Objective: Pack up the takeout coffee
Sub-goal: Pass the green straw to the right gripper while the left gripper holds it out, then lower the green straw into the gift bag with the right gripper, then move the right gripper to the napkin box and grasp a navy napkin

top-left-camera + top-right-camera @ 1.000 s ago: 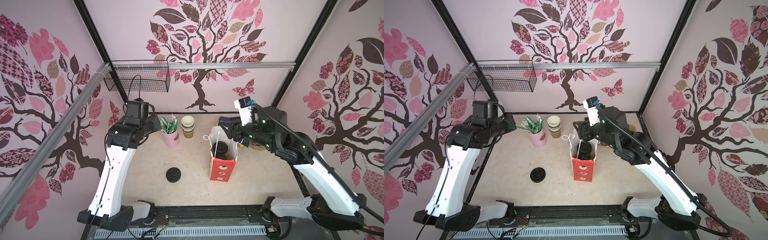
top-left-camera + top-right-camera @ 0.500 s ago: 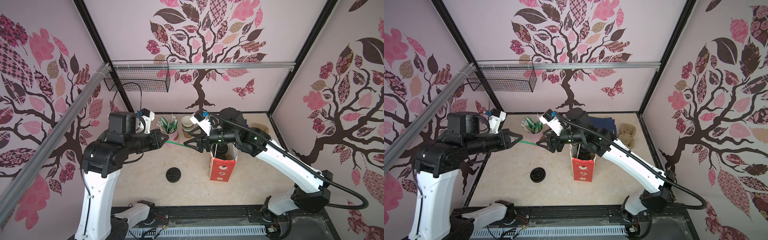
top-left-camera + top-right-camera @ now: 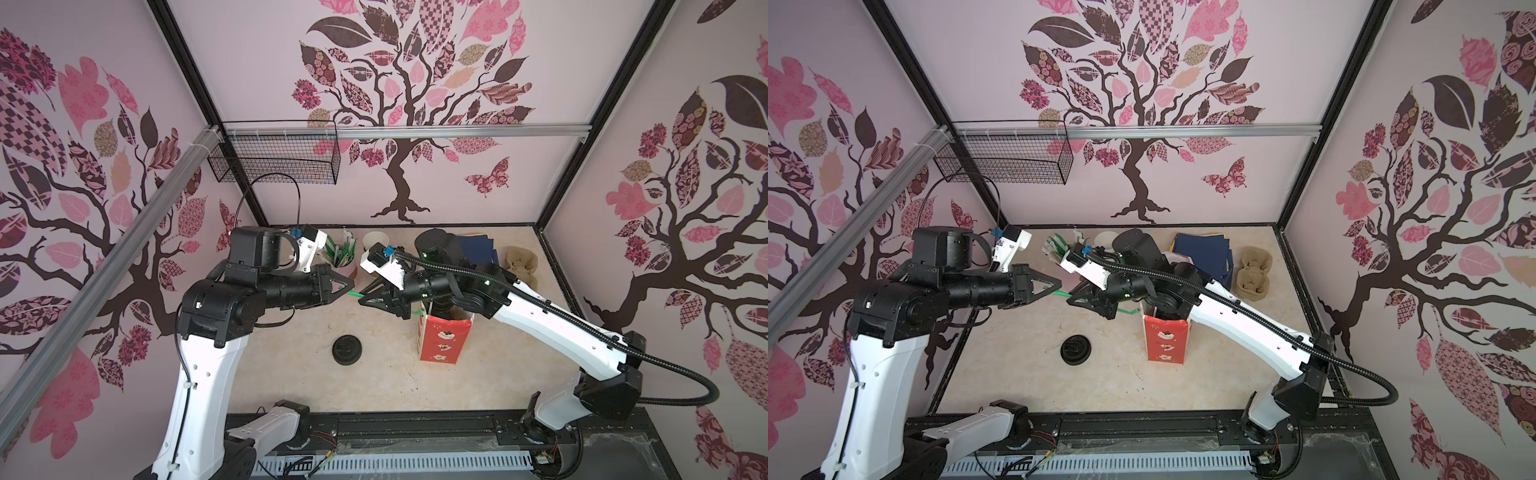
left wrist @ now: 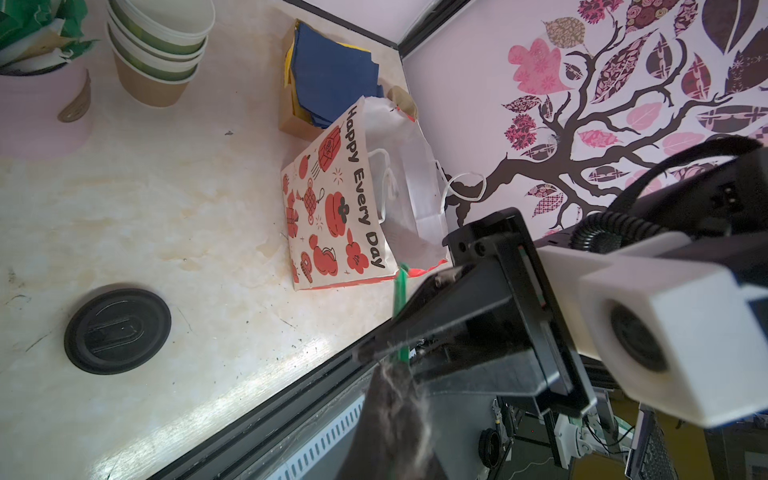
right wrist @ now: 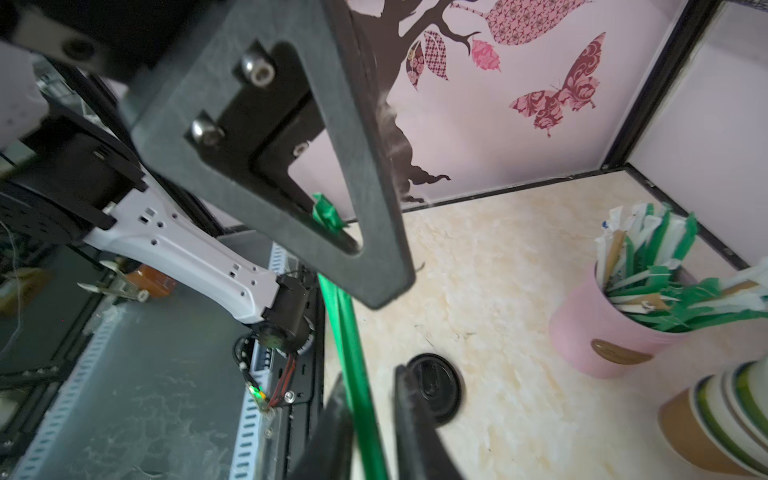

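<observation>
the left gripper [image 3: 352, 286] is clenched on one end of a long, thin green straw [image 5: 353, 374]. it holds the straw out level above the table so the free length points at the other arm. the right gripper [image 3: 361, 300] meets it tip to tip. in the right wrist view its jaws stand narrowly parted on either side of the green straw, with one finger [image 5: 328, 436] against it and a sliver of table showing by the other, so i judge it not yet clamped.

this reads as a mid-air handover, made because the right arm sits over the upright red-and-white paper bag [image 3: 440, 345] and can drop the straw in. i cannot make out the green paper cups with black lids. the bag's mouth lies under the right arm and only a dark shape [image 3: 441, 308] shows there, so they may be packed inside.

the pink cup of wrapped straws [image 5: 602, 332] stands near the back wall beside a stack of empty paper cups [image 4: 162, 50]. a single flat black lid lies apart, left of the bag. the left gripper should let go only once the right one has closed, or the straw falls.
</observation>
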